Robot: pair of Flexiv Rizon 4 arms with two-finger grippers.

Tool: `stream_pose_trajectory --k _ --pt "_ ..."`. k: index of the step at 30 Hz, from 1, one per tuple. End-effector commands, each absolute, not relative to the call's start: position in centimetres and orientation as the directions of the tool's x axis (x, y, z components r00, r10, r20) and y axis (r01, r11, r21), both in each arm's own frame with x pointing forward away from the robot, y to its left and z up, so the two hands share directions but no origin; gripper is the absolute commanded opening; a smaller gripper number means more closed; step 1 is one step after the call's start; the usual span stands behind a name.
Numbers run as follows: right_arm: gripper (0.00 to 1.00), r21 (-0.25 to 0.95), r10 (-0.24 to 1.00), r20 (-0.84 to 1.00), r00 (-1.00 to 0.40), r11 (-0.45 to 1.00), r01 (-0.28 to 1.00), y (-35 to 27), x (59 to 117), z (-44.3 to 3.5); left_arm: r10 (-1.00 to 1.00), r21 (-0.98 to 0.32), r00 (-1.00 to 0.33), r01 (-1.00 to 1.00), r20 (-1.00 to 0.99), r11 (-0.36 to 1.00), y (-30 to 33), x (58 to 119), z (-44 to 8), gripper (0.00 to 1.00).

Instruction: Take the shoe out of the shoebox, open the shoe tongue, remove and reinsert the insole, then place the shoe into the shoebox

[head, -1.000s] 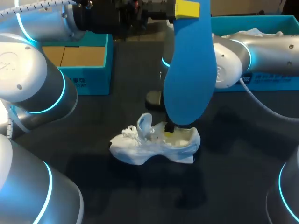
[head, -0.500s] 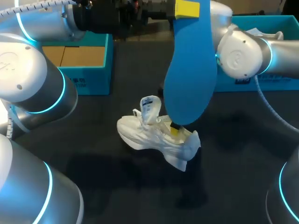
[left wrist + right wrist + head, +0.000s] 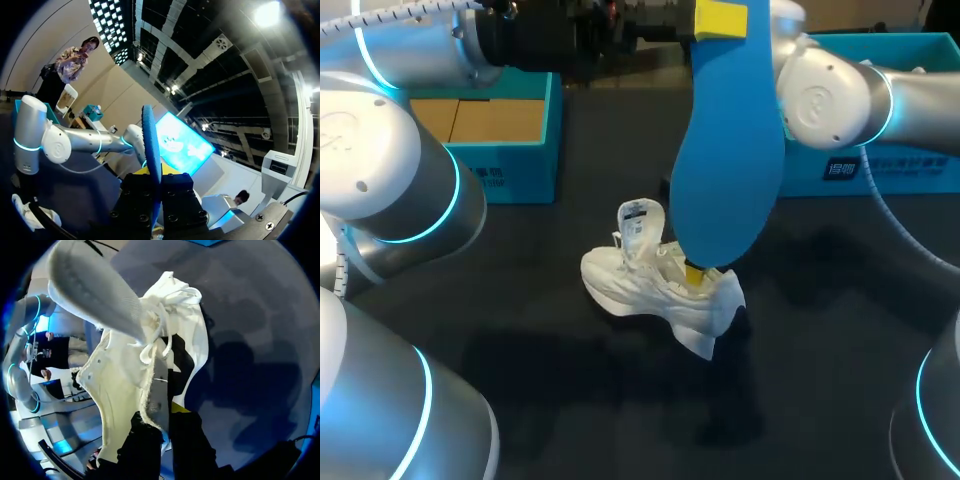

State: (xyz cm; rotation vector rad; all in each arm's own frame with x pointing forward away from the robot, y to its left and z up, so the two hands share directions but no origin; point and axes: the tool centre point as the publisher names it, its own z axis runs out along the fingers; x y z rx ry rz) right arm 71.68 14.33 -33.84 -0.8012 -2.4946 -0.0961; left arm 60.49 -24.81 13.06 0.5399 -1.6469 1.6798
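At mid-table: white shoe [image 3: 655,290], tilted, toe to the left, heel to the right and nearer; cannot tell whether the sole touches the table [image 3: 520,350]. Tongue [image 3: 640,222] stood up over loose laces, mouth open. Gripped at the collar rim by the right gripper [image 3: 695,277], one jaw inside and one outside, closed on that thin wall; shown plainly from the right wrist, with the fabric edge clamped in between. High above and partly in front, blue insole [image 3: 725,150], broad end overlapping the shoe's mouth only in the head view, narrow end clamped in the left gripper [image 3: 720,18], which is closed on it edge-on in the left wrist view. Farther out, teal shoebox [image 3: 520,175] at far left and a second teal box [image 3: 920,170] at far right, both well apart from the shoe.

Probably light and soft, with a mesh upper apt to buckle under a pinch. Best held at the stiffer heel collar, as now, to keep the mouth wide. Insole likely thin, bendy foam, prone to folding if pushed from the top. Better fed toe-first along the footbed, then pressed flat at the heel.
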Motion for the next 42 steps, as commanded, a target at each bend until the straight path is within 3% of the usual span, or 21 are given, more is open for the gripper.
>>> stream_pose_trajectory --k 1,7,21,38,42 --pt "0.0 -0.147 0.62 0.448 -0.644 0.762 0.631 14.5 71.5 -33.5 0.197 -0.681 -0.659 -0.729 0.725 0.065 -24.8 60.5 13.0 0.0" --pt "0.0 -0.106 0.738 0.352 -0.575 0.642 0.759 14.1 70.9 -33.6 0.197 -0.681 -0.659 -0.729 0.725 0.065 -24.8 60.5 13.0 0.0" --pt "0.0 0.09 0.835 0.169 -0.524 0.516 0.852 13.4 70.5 -32.9 0.197 -0.681 -0.659 -0.729 0.725 0.065 -24.8 60.5 13.0 0.0" --pt "0.0 0.049 0.851 0.227 -0.474 0.476 0.878 13.0 71.2 -33.0 0.197 -0.681 -0.659 -0.729 0.725 0.065 -24.8 60.5 13.0 0.0" --pt "0.0 0.083 0.888 0.209 -0.41 0.401 0.912 13.3 71.1 -33.2 0.197 -0.681 -0.659 -0.729 0.725 0.065 -24.8 60.5 13.0 0.0"
